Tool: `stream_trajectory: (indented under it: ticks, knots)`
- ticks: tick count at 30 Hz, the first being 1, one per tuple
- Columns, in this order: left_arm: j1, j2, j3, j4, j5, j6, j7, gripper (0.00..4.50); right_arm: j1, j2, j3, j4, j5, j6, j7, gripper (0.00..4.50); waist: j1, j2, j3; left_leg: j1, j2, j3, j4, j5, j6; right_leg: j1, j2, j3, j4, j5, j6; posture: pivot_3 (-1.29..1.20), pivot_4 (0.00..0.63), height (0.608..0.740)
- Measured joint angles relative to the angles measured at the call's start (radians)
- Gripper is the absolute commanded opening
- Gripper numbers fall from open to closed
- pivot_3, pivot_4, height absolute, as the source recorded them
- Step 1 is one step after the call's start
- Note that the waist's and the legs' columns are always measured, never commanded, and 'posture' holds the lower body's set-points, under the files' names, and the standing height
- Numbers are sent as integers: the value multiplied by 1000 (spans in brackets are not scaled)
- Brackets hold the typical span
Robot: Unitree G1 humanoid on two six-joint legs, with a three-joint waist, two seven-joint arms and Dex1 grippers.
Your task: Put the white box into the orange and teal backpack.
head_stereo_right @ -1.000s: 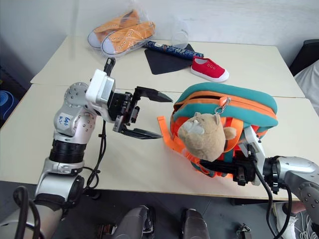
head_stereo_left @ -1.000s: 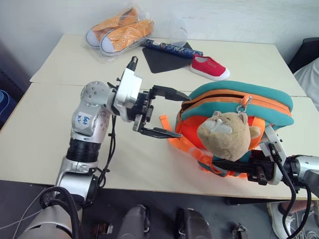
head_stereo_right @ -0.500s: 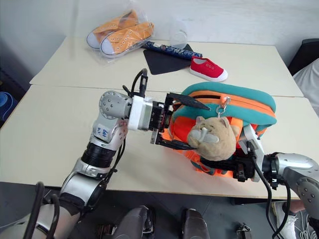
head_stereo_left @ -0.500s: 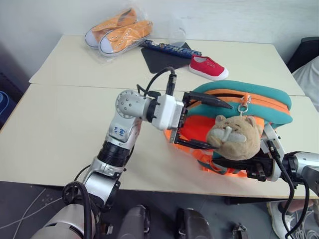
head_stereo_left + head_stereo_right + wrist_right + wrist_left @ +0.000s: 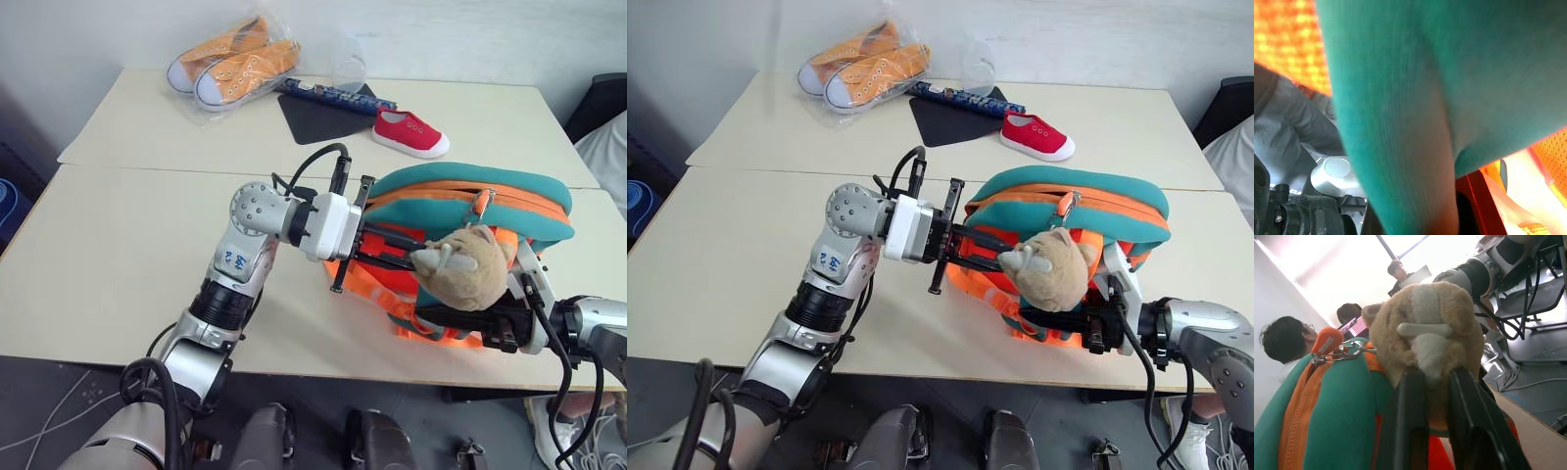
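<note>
The orange and teal backpack (image 5: 470,191) lies on its side at the right of the near table, its beige bear charm (image 5: 465,274) hanging at the front. My left gripper (image 5: 416,257) reaches level across the orange front panel. Its fingers stand close together, pinching the bear charm's (image 5: 1425,318) fur in the left wrist view. My right gripper (image 5: 431,321) lies under the bear at the backpack's lower edge, shut on a fold of the backpack's teal fabric (image 5: 1400,122). The white box is out of view.
On the far table lie orange sneakers in a clear bag (image 5: 235,61), a red shoe (image 5: 411,132), a black mat (image 5: 318,116), a blue patterned tube (image 5: 338,96) and a clear cup (image 5: 350,69). Several people (image 5: 1283,340) sit beyond the backpack in the left wrist view.
My left gripper swung right to the backpack's front, and its wide-open fingers closed on the bear charm, which shifted right and tilted. The right gripper kept still.
</note>
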Motion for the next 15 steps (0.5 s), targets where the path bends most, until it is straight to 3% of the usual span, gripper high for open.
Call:
stream_trajectory:
  ticks: [9, 15]
  knots:
    - [0, 103, 133, -8, -133, 229, 81, 9, 28, 45, -62, -11, 41, -5, -66, 0, 1, 0, 0, 0, 0, -1, 0, 0, 0, 0, 0, 0, 1, 0, 0, 0, 150, 740]
    - [-87, 204, 261, 126, -144, 245, 129, 9, 76, 53, -134, 0, 43, -24, -79, 0, 3, 0, 0, 0, 0, 0, 0, 0, 0, 0, 1, -1, 3, 0, 0, 0, 150, 740]
